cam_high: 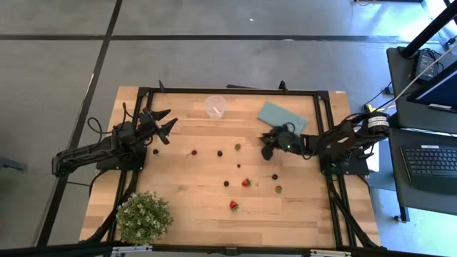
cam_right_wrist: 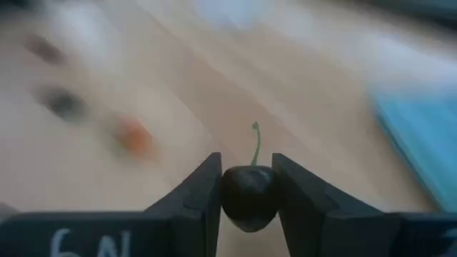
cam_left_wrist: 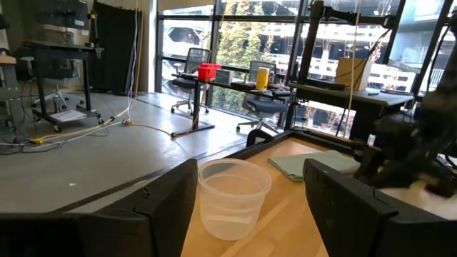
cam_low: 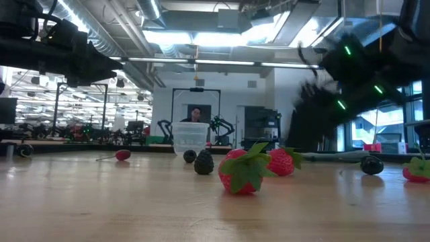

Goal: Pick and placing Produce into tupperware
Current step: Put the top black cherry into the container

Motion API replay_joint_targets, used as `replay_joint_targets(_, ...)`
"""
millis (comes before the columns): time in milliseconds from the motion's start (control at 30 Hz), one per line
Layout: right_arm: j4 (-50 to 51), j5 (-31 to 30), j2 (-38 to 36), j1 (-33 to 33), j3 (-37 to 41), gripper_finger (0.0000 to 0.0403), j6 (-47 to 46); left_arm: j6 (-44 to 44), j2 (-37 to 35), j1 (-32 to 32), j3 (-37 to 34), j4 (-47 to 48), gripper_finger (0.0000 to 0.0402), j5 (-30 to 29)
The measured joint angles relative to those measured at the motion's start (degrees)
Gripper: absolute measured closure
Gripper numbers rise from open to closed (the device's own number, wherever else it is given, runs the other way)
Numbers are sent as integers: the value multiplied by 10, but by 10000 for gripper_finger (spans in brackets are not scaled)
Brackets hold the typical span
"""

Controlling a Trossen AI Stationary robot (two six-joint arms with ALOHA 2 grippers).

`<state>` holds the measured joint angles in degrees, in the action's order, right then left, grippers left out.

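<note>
1. Right gripper (cam_right_wrist: 246,189): only its wrist view shows the fingers clamped on a dark cherry (cam_right_wrist: 248,196), stem upright.
2. High view: that gripper (cam_high: 268,148) sits right of centre, beside the teal sheet (cam_high: 282,116).
3. Clear cup (cam_high: 216,106): upper centre; the low view shows it empty.
4. Left gripper (cam_high: 164,123): centre left, fingers wide apart, empty.
5. Berries (cam_high: 245,183) scattered mid-table.

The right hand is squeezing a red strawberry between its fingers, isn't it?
Not quite. The right hand is squeezing a dark cherry with a thin stem, not a red strawberry. The right wrist view shows it pinched between the two fingers.
</note>
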<state>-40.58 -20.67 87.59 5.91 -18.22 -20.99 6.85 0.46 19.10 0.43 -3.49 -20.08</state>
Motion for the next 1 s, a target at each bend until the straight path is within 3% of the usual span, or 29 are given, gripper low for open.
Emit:
replay_joint_targets(200,128,94,-17,25,-190,294,99,0,0,0,0,0,154,0)
replay_joint_targets(367,358,159,0,68,-407,294,140,0,0,0,0,0,154,0)
replay_joint_targets(467,482,165,21,95,-540,294,155,0,0,0,0,0,154,0)
replay_joint_targets(733,714,224,132,166,-855,293,154,0,0,0,0,0,154,0)
replay_joint_targets(1000,858,265,299,193,-1075,291,182,0,0,0,0,0,154,0)
